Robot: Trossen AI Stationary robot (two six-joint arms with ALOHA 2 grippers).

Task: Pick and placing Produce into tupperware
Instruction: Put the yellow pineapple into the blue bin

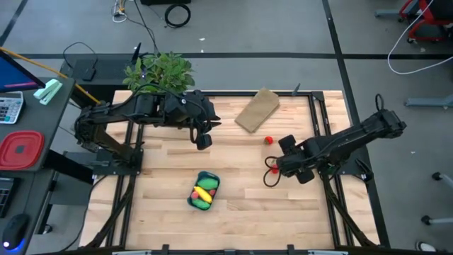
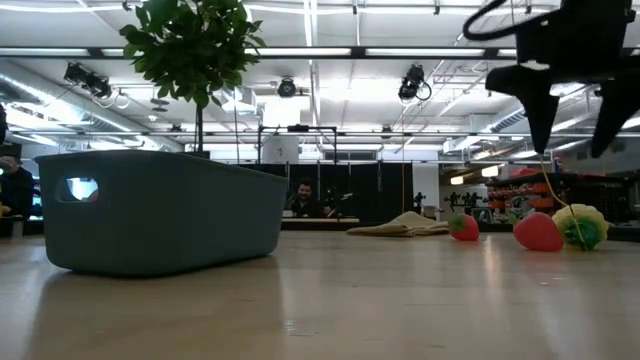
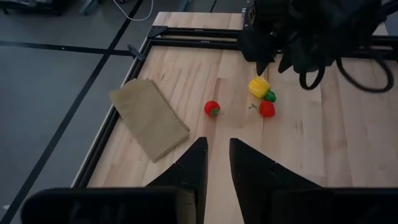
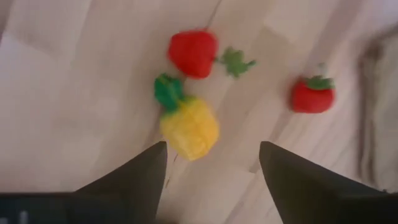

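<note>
Right pincer (image 4: 211,163) is hovering over the right side of the table (image 1: 297,205), fingers spread wide and holding nothing. Directly below, between the fingers in the right wrist view, a yellow piece (image 4: 189,127) with a green top is lying on the wood. A red piece (image 4: 194,53) with a green stem is lying just beside it, nearly touching. A second red piece (image 4: 312,94) is sitting apart, toward the tan cloth (image 1: 257,110).

Tub (image 1: 204,190) is sitting at table centre, well apart from these three, with yellow, green and red produce showing inside.

Left pincer (image 3: 216,162) is waiting above the table's far left-centre, fingers slightly parted, empty.

Risks, as judged from here:
- Yellow piece is lying closer to one finger than the other. On descent that finger may be landing on it or nudging it sideways rather than straddling it.
- The near red piece is crowding the yellow one. A closing finger may be catching the stem or pushing it away, or pinching both at once.
- The pieces look rounded and light, so an off-centre squeeze is likely squirting the yellow piece out across the table.
- Carry to the tub is long; a weak hold risks a drop on the way.
</note>
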